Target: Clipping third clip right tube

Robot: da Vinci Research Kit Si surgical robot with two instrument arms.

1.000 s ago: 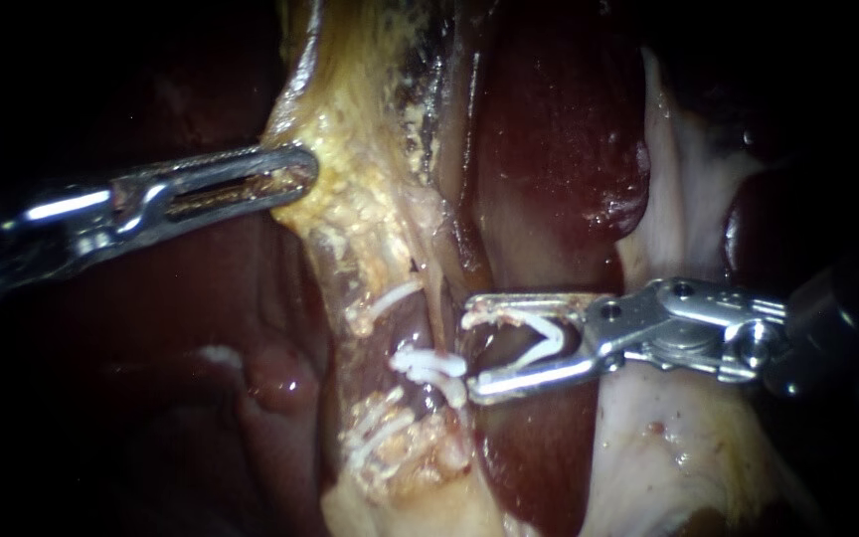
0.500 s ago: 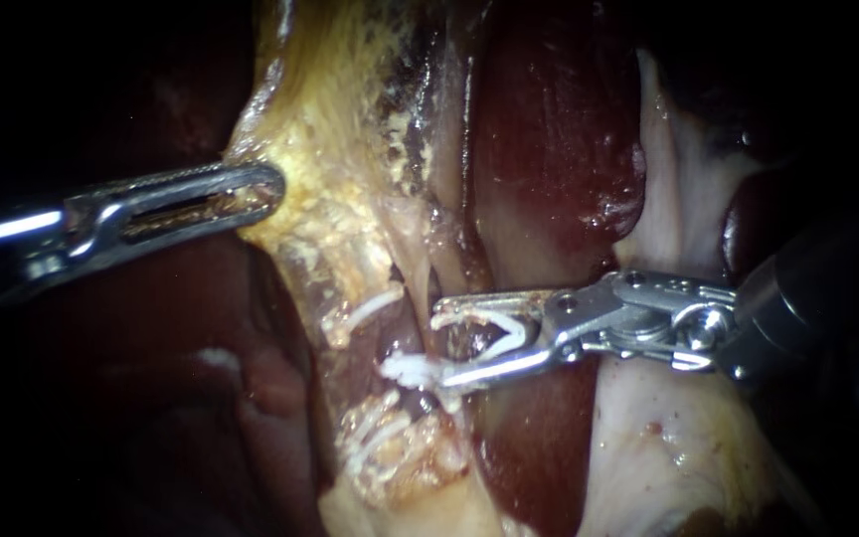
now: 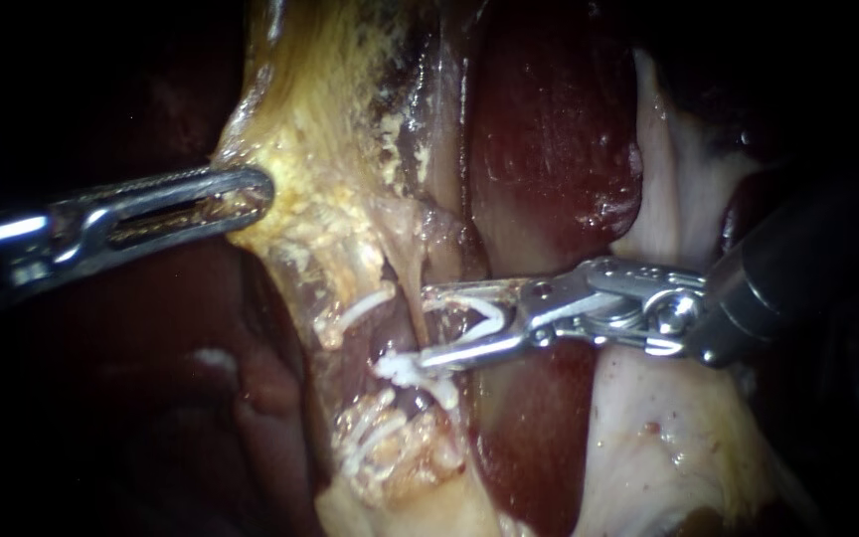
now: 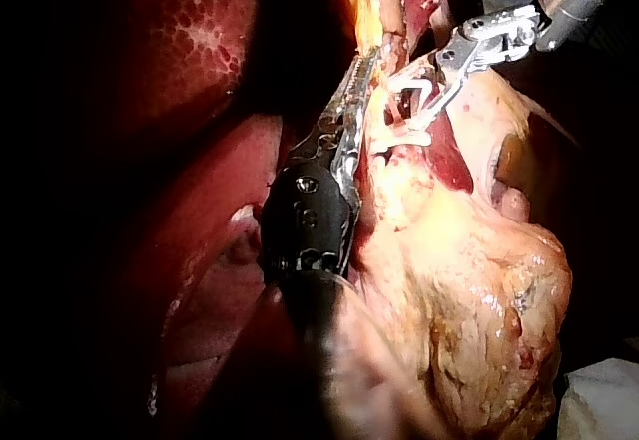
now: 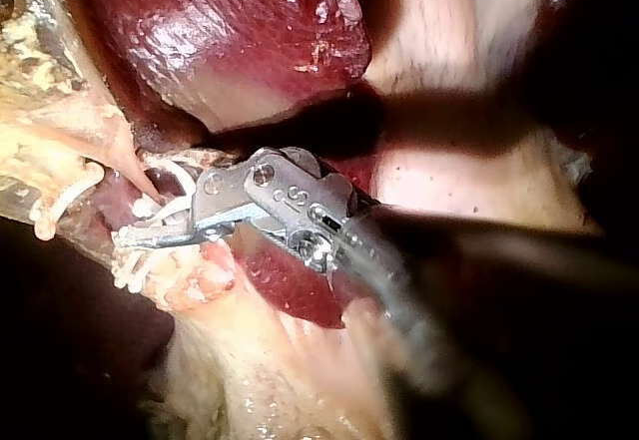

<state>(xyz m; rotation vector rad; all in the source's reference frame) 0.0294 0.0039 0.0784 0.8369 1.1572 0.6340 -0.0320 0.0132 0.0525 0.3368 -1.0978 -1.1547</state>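
the right tube [image 3: 408, 283], a thin pale strand running down from the yellow fatty tissue [image 3: 320, 149], sits at the very tips of the right instrument [image 3: 428, 326]; that instrument's end effector is grasping a loaded clip [image 3: 479, 303], white and v-shaped, one arm lying along each of its widely spread jaws; the clip is not yet squeezed; whether the strand lies fully between the clip's arms or only at their mouth cannot be told, though the right wrist view shows it meeting the tips; just under the lower jaw a closed white clip [image 3: 405, 370] is already on the tissue; another [image 3: 355, 310] sits beside the strand on the far side, and more white clips [image 3: 375, 438] lie lower down; further out, the left instrument [image 3: 256, 189] has its end effector clenched on the edge of the yellow fatty tissue, drawing it taut away from the dark red liver [image 3: 549, 149]; judged from this, the approach looks nearly finished; what looks left is seating the clip across the tube, closing it, letting go and backing out.
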